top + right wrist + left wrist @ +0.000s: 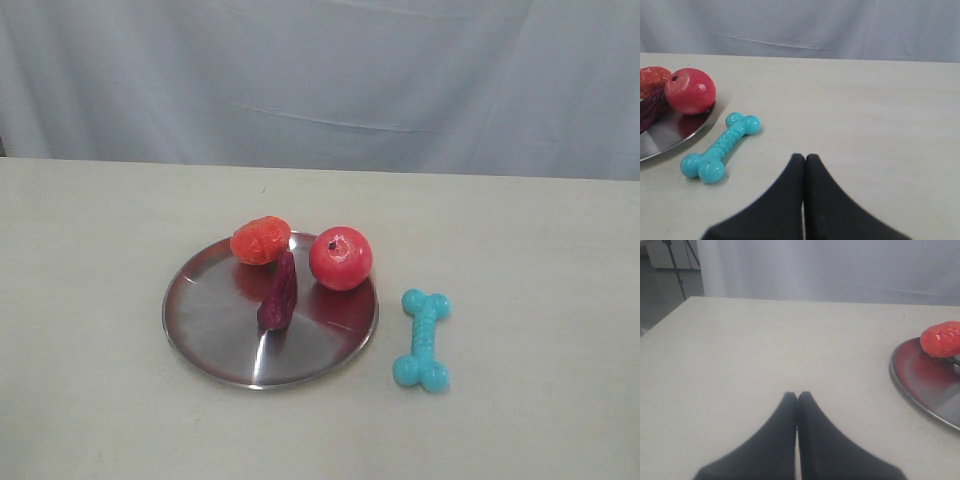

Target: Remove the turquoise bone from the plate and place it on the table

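Observation:
The turquoise bone lies flat on the pale table, just right of the silver plate and clear of its rim; it also shows in the right wrist view. Neither gripper appears in the exterior view. My left gripper is shut with nothing in it, over bare table left of the plate. My right gripper is shut and empty too, over the table apart from the bone.
On the plate sit a red round fruit, an orange-red lumpy piece and a dark purple elongated piece. A grey curtain hangs behind the table's far edge.

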